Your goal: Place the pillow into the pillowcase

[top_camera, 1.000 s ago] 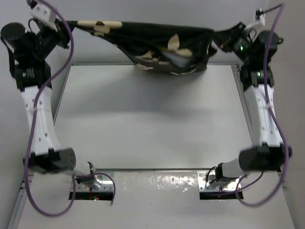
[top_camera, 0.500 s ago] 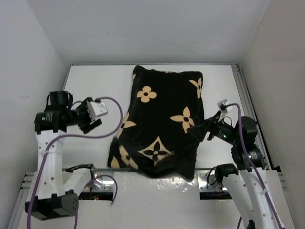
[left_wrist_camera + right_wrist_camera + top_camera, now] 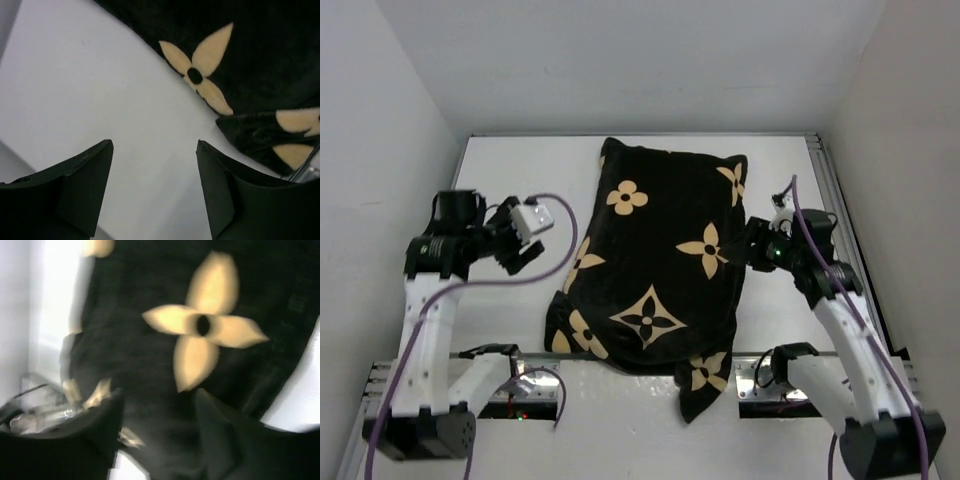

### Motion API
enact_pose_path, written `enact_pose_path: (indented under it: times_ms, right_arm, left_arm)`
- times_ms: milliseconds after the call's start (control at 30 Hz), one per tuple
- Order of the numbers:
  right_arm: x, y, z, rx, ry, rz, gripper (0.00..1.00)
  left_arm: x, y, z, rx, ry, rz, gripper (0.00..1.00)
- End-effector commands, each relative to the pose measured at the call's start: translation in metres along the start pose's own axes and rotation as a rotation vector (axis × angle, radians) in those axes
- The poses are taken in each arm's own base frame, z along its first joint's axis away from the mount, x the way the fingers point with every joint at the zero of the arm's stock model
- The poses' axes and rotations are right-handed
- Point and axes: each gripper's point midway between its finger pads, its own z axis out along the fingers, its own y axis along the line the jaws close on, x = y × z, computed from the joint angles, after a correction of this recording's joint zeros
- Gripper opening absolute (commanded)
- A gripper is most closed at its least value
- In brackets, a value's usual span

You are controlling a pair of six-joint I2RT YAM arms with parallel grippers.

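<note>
The black pillowcase (image 3: pixel 660 260) with tan flowers and stars lies plump on the white table (image 3: pixel 520 170). One loose end of it droops over the near edge. The pillow does not show in any view. My left gripper (image 3: pixel 520 255) hovers left of the pillowcase, open, with only bare table between its fingers (image 3: pixel 155 150). The pillowcase's edge (image 3: pixel 260 60) lies ahead of it to the right. My right gripper (image 3: pixel 752 255) is at the pillowcase's right edge. Its jaws stand open (image 3: pixel 157 395) just above the black fabric (image 3: pixel 150 340), and the view is blurred.
White walls close in the table on the left, back and right. A metal rail (image 3: pixel 840 210) runs along the table's right side. The arm bases (image 3: pixel 510 380) sit at the near edge, and purple cables loop from both wrists.
A second ago both grippers held the pillowcase stretched up at the far side. It now lies on the table, both grippers have opened and drawn back beside it, and its near end has slid over the edge.
</note>
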Motion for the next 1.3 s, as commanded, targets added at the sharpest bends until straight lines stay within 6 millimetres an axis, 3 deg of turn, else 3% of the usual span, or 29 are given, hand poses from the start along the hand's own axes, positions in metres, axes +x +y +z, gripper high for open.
enact_pose_path:
  times_ms: [0, 33, 100, 300, 333, 400, 433, 467, 500, 533, 567, 600, 633, 667, 700, 733, 767, 833, 900, 933, 967, 1000, 1067, 1100, 1133, 1167, 1200, 1233, 1267]
  right_arm:
    - [-0.008, -0.051, 0.017, 0.268, -0.028, 0.144, 0.62]
    - [-0.005, -0.063, 0.024, 0.313, -0.025, 0.163, 0.82]
    - [-0.003, -0.085, 0.033, 0.393, -0.051, 0.199, 0.99]
    - [0.004, -0.108, 0.094, 0.418, 0.092, 0.213, 0.96]
    - [0.004, -0.109, 0.105, 0.410, 0.114, 0.207, 0.92]
    - [-0.005, -0.111, 0.142, 0.371, 0.165, 0.180, 0.68]
    - [-0.041, -0.096, 0.159, 0.327, 0.119, 0.146, 0.53]
    - [-0.053, -0.092, 0.175, 0.311, 0.123, 0.126, 0.37]
    - [-0.039, -0.097, 0.200, 0.316, 0.203, 0.100, 0.10]
    - [-0.088, -0.069, 0.220, 0.254, 0.136, 0.040, 0.03]
    - [-0.099, -0.047, 0.238, 0.216, 0.137, -0.022, 0.02]
    - [-0.088, -0.049, 0.264, 0.220, 0.194, -0.044, 0.06]
    - [-0.130, -0.006, 0.278, 0.127, 0.112, -0.119, 0.12]
    - [-0.130, 0.026, 0.292, 0.058, 0.110, -0.205, 0.23]
    - [-0.125, 0.036, 0.309, 0.026, 0.116, -0.250, 0.54]
    - [-0.143, 0.065, 0.312, -0.038, 0.065, -0.302, 0.68]
    - [-0.140, 0.090, 0.316, -0.097, 0.048, -0.356, 0.76]
    - [-0.139, 0.096, 0.309, -0.109, 0.016, -0.353, 0.99]
    - [-0.165, 0.087, 0.297, -0.087, -0.097, -0.266, 0.99]
    - [-0.167, 0.071, 0.280, -0.046, -0.121, -0.217, 0.99]
    - [-0.188, 0.044, 0.266, 0.029, -0.193, -0.120, 0.99]
    - [-0.182, 0.029, 0.243, 0.076, -0.201, -0.071, 0.99]
    - [-0.199, -0.010, 0.209, 0.197, -0.300, 0.028, 0.99]
    - [-0.194, -0.022, 0.195, 0.236, -0.310, 0.047, 0.99]
    - [-0.164, -0.049, 0.187, 0.305, -0.273, 0.073, 0.99]
    - [-0.158, -0.053, 0.161, 0.347, -0.287, 0.098, 0.94]
    - [-0.146, -0.061, 0.152, 0.386, -0.287, 0.116, 0.86]
    - [-0.103, -0.079, 0.148, 0.427, -0.222, 0.165, 0.75]
    - [-0.093, -0.076, 0.137, 0.414, -0.236, 0.186, 0.47]
  left_arm:
    - [-0.028, 0.030, 0.036, -0.014, -0.124, -0.135, 0.66]
    - [-0.039, 0.040, 0.043, -0.041, -0.159, -0.162, 0.67]
    - [-0.043, 0.046, 0.062, -0.047, -0.143, -0.173, 0.69]
    - [-0.034, 0.051, 0.091, -0.030, -0.093, -0.215, 0.72]
    - [-0.030, 0.051, 0.092, -0.032, -0.079, -0.224, 0.72]
    - [-0.017, 0.058, 0.091, -0.064, -0.037, -0.258, 0.73]
    - [-0.013, 0.060, 0.089, -0.077, -0.027, -0.271, 0.72]
    - [-0.010, 0.065, 0.086, -0.100, -0.019, -0.282, 0.73]
    - [-0.003, 0.070, 0.082, -0.122, -0.005, -0.303, 0.73]
    - [-0.001, 0.071, 0.078, -0.134, -0.003, -0.308, 0.73]
    - [0.004, 0.074, 0.074, -0.151, 0.004, -0.320, 0.73]
    - [0.005, 0.074, 0.073, -0.156, 0.005, -0.323, 0.73]
    - [0.003, 0.074, 0.071, -0.164, -0.003, -0.321, 0.73]
    - [0.013, 0.081, 0.065, -0.196, 0.006, -0.355, 0.73]
    - [0.015, 0.083, 0.065, -0.207, 0.002, -0.374, 0.73]
    - [0.018, 0.084, 0.067, -0.204, 0.004, -0.390, 0.73]
    - [0.023, 0.086, 0.067, -0.210, 0.008, -0.407, 0.73]
    - [0.029, 0.090, 0.073, -0.209, 0.012, -0.443, 0.74]
    - [0.034, 0.099, 0.077, -0.227, 0.014, -0.476, 0.74]
    - [0.039, 0.104, 0.083, -0.226, 0.027, -0.492, 0.74]
    - [0.039, 0.114, 0.086, -0.246, 0.022, -0.492, 0.75]
    - [0.050, 0.117, 0.098, -0.240, 0.050, -0.532, 0.77]
    - [0.057, 0.136, 0.117, -0.255, 0.063, -0.579, 0.78]
    - [0.050, 0.146, 0.114, -0.282, 0.044, -0.576, 0.79]
    - [0.056, 0.159, 0.127, -0.286, 0.058, -0.602, 0.81]
    - [0.054, 0.170, 0.134, -0.297, 0.049, -0.610, 0.83]
    - [0.054, 0.176, 0.142, -0.296, 0.043, -0.639, 0.85]
    - [0.055, 0.188, 0.155, -0.296, 0.045, -0.649, 0.88]
    - [0.050, 0.200, 0.160, -0.320, 0.024, -0.637, 0.91]
